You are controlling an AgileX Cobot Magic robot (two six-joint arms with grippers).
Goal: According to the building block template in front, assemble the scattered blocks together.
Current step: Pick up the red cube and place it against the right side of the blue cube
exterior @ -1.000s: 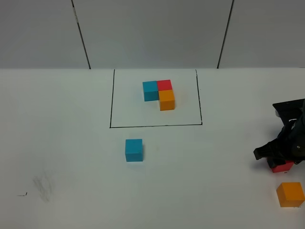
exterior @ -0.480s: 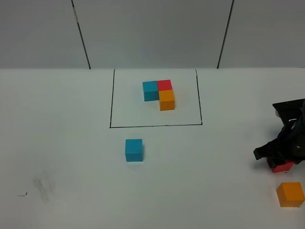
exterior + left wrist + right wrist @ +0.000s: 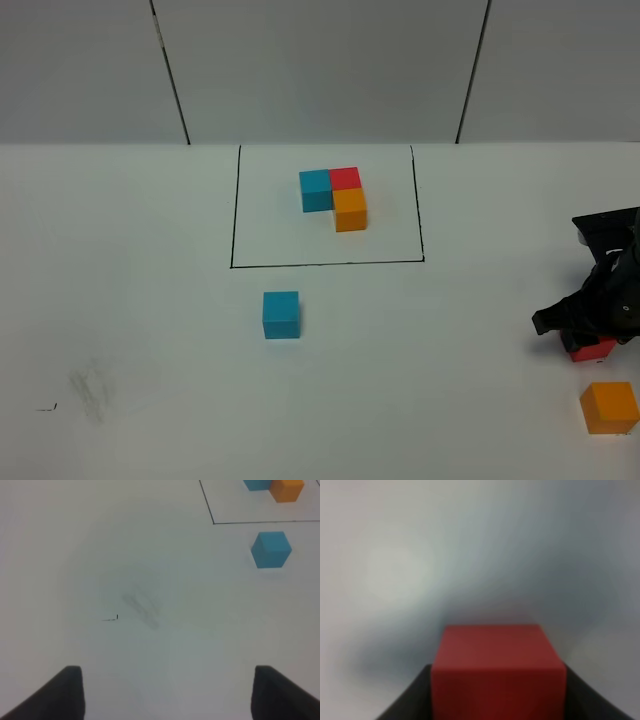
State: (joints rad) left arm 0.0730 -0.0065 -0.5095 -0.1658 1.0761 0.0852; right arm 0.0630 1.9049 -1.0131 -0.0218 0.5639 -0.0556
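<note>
The building block template (image 3: 334, 196), a blue, red and orange L-shaped cluster, sits inside a black drawn rectangle at the back centre. Of the scattered blocks, the blue one (image 3: 281, 314) (image 3: 271, 549) lies just in front of the rectangle. The orange one (image 3: 609, 407) rests near the front right corner. My right gripper (image 3: 590, 335) (image 3: 497, 695) is shut on the red block (image 3: 592, 349) (image 3: 497, 672) at the far right, just behind the orange one. My left gripper (image 3: 167, 695) hangs open over bare table, well away from the blue block, and does not show in the high view.
The white table (image 3: 150, 300) carries a faint grey smudge (image 3: 92, 390) (image 3: 142, 607) and a small black mark (image 3: 46, 407) at the front left. A white panelled wall (image 3: 320, 70) stands behind the table.
</note>
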